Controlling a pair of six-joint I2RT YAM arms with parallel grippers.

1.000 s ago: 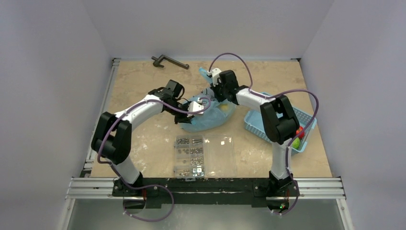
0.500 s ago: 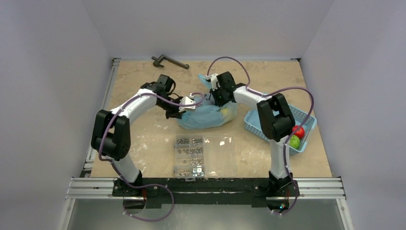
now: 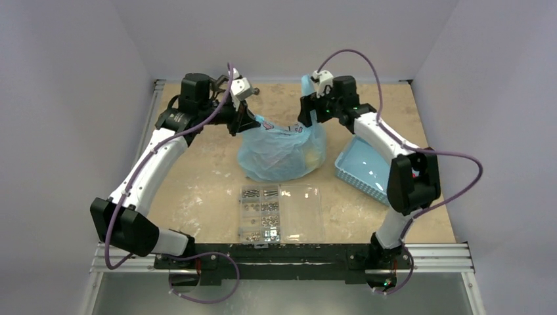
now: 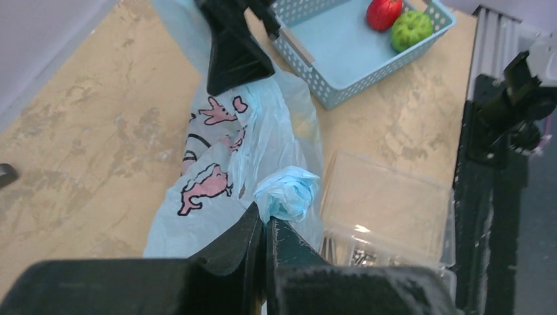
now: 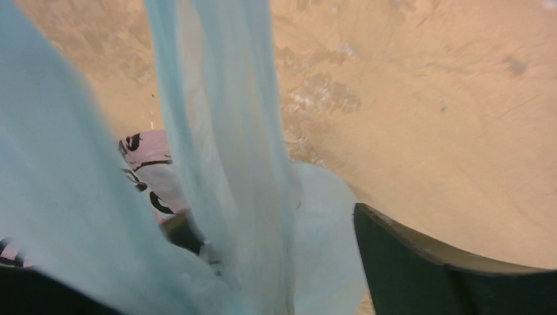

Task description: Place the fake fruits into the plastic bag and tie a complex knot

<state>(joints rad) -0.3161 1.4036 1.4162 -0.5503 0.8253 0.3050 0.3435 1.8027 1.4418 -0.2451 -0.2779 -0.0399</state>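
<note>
Top external view: a beige, marbled table (image 3: 197, 177) stood boxed in by plain pale grey walls (image 3: 72, 98), with a metal rail (image 3: 295, 257) along its near edge. The plastic bag (image 3: 279, 154) sat mid-table. Its top was stretched between the left gripper (image 3: 247, 123) and the right gripper (image 3: 307, 117), both toward the back of the table. A yellow fruit (image 3: 314, 155) showed faintly through the bag's right side. A blue basket (image 3: 364, 167) lay to the right, and a clear compartment box (image 3: 295, 210) sat just in front of the bag.

Left wrist view: the left fingers were pressed together, pinching a crumpled wad (image 4: 287, 193) of the bag's blue plastic. Beside it spread the pink cartoon print (image 4: 210, 184). Beyond, a red fruit (image 4: 383, 12) and a green fruit (image 4: 412, 29) lay side by side in one corner of the basket.

Right wrist view: a blurred strip (image 5: 223, 131) of bag plastic ran up past the lens. One dark finger (image 5: 427, 269) showed at the right, over bare tan table. The right tool was spread wide.
</note>
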